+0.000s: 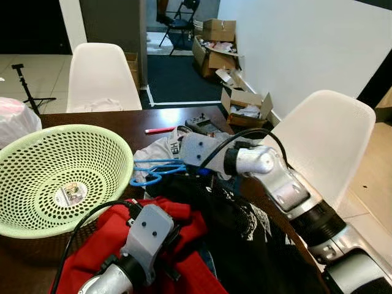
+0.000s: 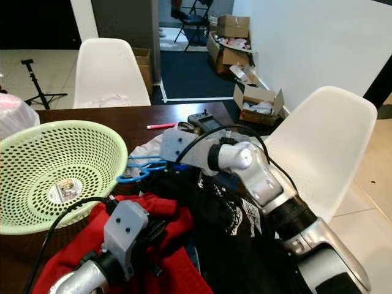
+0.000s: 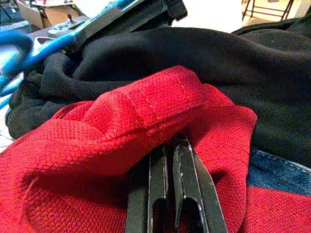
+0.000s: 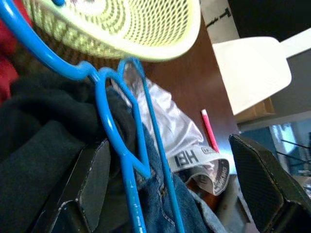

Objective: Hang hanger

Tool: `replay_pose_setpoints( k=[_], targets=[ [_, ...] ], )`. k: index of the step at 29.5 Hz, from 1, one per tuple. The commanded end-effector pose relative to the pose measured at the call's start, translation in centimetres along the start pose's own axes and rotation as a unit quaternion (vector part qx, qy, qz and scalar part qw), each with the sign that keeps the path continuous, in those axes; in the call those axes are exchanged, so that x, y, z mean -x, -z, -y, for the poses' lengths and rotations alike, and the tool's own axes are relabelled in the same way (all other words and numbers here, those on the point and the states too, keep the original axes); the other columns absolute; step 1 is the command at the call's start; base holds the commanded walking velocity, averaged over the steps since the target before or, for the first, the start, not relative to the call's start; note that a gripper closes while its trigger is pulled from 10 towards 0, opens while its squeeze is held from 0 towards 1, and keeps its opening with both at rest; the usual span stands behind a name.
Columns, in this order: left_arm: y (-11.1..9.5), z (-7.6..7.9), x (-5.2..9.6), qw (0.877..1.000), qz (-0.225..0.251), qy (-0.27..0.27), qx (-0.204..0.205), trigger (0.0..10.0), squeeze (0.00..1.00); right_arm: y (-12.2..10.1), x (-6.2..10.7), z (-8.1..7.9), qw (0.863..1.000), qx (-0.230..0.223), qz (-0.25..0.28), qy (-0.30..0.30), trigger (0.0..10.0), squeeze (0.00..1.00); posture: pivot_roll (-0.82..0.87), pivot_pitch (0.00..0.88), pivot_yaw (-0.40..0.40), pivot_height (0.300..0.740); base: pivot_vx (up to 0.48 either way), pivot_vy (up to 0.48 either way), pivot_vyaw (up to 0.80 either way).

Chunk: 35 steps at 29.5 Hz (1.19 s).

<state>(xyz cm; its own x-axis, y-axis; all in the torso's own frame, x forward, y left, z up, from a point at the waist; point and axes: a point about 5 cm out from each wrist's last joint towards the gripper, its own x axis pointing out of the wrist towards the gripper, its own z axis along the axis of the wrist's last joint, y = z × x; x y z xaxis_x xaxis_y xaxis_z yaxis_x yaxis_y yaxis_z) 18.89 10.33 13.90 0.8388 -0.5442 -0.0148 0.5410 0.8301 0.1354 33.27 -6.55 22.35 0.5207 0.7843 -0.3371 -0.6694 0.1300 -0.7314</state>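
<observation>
A blue plastic hanger [image 1: 153,171] lies on a pile of clothes on the dark wooden table [image 1: 116,118], beside a green basket. My right gripper [image 4: 170,145] reaches over the pile and stands open, its fingers [image 4: 92,184] wide apart, the hanger [image 4: 114,131] running just inside one of them. Under the hanger lie a black garment [image 1: 245,233], jeans [image 4: 160,204] and a white shirt [image 1: 156,150]. My left gripper [image 3: 175,143] is lower on the pile, shut, with its tips tucked into a fold of a red garment [image 3: 97,145].
The perforated green basket [image 1: 67,127] fills the table's left part. A red pen [image 1: 160,130] and a dark controller [image 1: 199,124] lie behind the pile. White chairs stand at the far side [image 1: 101,73] and at the right [image 1: 324,135]. Cardboard boxes [image 1: 245,104] line the wall.
</observation>
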Motion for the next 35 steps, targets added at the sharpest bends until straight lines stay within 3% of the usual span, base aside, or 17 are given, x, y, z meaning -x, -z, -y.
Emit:
replay_pose_setpoints(
  k=[1,2,3,4,5,6,10,26,29,30,33,35],
  targets=[
    [0.6,0.2,0.0,1.0,-0.008,-0.007,0.001,10.0,0.0,0.2,-0.3,-0.3,0.999,0.029,-0.018,-0.008,10.0,0.0,0.14,0.047,-0.133,0.74,0.0,0.0,0.0],
    [0.7,0.2,0.0,1.0,-0.006,-0.008,-0.002,10.0,0.0,0.2,-0.5,-0.3,0.999,0.046,-0.023,-0.011,8.1,0.0,0.14,0.046,-0.135,0.74,0.0,0.0,0.0],
    [0.7,0.2,0.0,1.0,-0.006,-0.008,-0.002,10.0,0.0,0.2,-0.5,-0.3,0.999,0.046,-0.023,-0.011,8.1,0.0,0.14,0.046,-0.135,0.74,0.0,0.0,0.0],
    [0.7,0.2,0.0,1.0,-0.004,-0.008,-0.005,10.0,0.0,0.1,-0.7,-0.4,0.998,0.059,-0.027,-0.016,3.7,0.0,0.14,0.046,-0.135,0.74,0.0,0.0,0.0],
    [0.7,0.2,0.0,1.0,-0.004,-0.008,-0.005,10.0,0.0,0.1,-0.7,-0.4,0.998,0.059,-0.027,-0.016,3.7,0.0,0.14,0.046,-0.135,0.74,0.0,0.0,0.0],
    [0.7,0.3,0.0,1.0,-0.002,-0.009,-0.007,10.0,0.0,0.2,-0.9,-0.6,0.997,0.071,-0.03,-0.02,0.0,0.0,0.14,0.046,-0.135,0.74,0.0,0.0,0.0],
    [0.7,0.4,-0.1,1.0,0.001,-0.01,-0.01,10.0,0.0,0.6,-1.0,-0.9,0.994,0.094,-0.044,-0.027,0.0,0.0,0.14,0.045,-0.137,0.74,0.0,0.0,0.0],
    [0.8,0.4,-0.3,1.0,0.004,-0.008,-0.01,10.0,0.0,1.1,-0.3,0.1,0.993,0.103,-0.054,0.004,0.0,0.0,0.14,0.04,-0.135,0.74,0.0,0.0,0.0],
    [0.7,0.5,-0.6,1.0,-0.002,0.031,-0.003,10.0,0.0,1.0,1.4,3.3,0.996,-0.029,0.009,0.09,0.0,0.0,0.14,0.035,-0.134,0.74,0.0,0.0,0.0],
    [0.7,0.5,-0.6,1.0,-0.002,0.031,-0.003,10.0,0.0,1.0,1.4,3.3,0.996,-0.029,0.009,0.09,0.0,0.0,0.14,0.035,-0.134,0.74,0.0,0.0,0.0],
    [-0.5,1.2,-0.8,0.995,-0.001,0.101,0.021,10.0,0.0,2.4,4.1,6.1,0.978,-0.129,0.044,0.16,0.0,0.0,0.15,0.034,-0.133,0.74,0.0,0.0,0.0],
    [-0.7,1.4,-0.8,0.993,0.0,0.116,0.025,10.0,0.0,2.7,4.6,6.5,0.974,-0.141,0.047,0.168,0.0,0.0,0.15,0.034,-0.133,0.74,0.0,0.0,0.0]
  ],
)
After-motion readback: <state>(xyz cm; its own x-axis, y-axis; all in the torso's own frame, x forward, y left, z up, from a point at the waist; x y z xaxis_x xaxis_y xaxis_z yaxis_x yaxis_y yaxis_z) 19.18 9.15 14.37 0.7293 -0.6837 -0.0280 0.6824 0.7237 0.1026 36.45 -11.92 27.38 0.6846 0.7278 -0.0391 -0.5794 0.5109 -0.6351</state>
